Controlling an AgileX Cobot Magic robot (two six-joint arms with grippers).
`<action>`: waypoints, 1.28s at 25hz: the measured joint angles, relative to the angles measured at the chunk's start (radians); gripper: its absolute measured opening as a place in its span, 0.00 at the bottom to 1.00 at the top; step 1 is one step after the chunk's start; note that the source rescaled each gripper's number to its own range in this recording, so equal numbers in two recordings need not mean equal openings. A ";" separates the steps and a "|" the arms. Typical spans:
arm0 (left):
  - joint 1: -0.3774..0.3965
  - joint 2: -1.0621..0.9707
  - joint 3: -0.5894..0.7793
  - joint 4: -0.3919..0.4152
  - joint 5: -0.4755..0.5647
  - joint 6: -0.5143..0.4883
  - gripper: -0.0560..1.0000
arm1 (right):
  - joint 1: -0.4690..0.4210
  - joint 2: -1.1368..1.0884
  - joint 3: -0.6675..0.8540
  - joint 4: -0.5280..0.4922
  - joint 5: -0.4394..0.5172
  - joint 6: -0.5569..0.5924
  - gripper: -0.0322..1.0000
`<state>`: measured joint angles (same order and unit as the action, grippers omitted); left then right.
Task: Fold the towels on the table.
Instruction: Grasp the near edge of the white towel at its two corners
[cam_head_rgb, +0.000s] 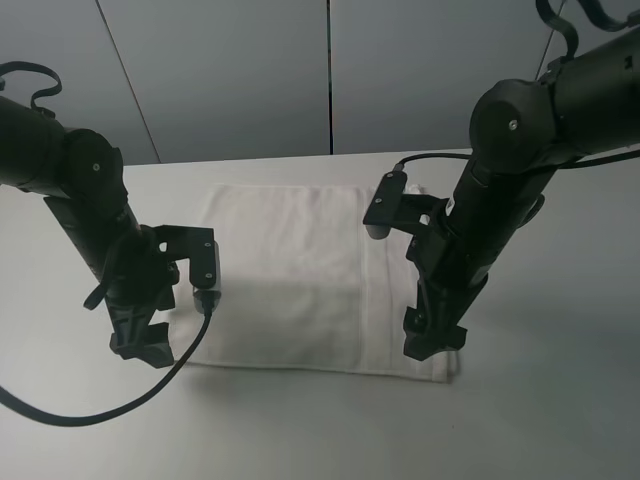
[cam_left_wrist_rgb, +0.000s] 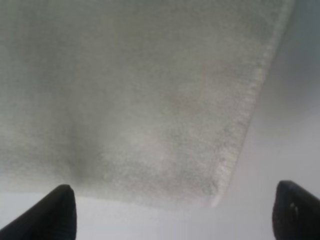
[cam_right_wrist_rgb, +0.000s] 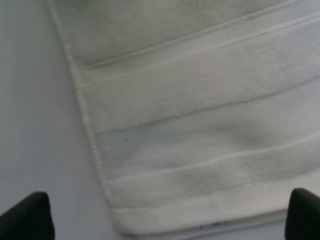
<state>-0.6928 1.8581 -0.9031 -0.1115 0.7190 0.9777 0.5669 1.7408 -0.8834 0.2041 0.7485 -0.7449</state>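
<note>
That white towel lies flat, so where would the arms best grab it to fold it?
Probably by the two near corners of the towel, from above: it lies flat on the table, so only edges offer something to pinch. The left gripper and right gripper are open over those corners, the right one at the banded end.

You will find no readable text, number, brand or sign in any of the three views. The only printed trace is a small dark-blue mark (cam_right_wrist_rgb: 212, 226) at the hem of the towel (cam_right_wrist_rgb: 200, 125), seen in the right wrist view near the towel's corner. It is too small and blurred for you to make out any characters.
</note>
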 joint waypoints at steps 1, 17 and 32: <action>0.000 0.006 0.000 -0.007 -0.006 0.005 1.00 | 0.000 0.005 0.000 -0.002 -0.003 0.000 1.00; -0.078 0.068 -0.006 0.077 -0.053 -0.027 1.00 | 0.000 0.050 0.014 -0.006 -0.035 -0.078 1.00; -0.103 0.078 -0.008 0.138 -0.055 -0.087 1.00 | 0.064 0.074 0.147 -0.044 -0.176 -0.122 1.00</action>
<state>-0.7962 1.9360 -0.9115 0.0267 0.6639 0.8905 0.6307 1.8151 -0.7361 0.1605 0.5724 -0.8670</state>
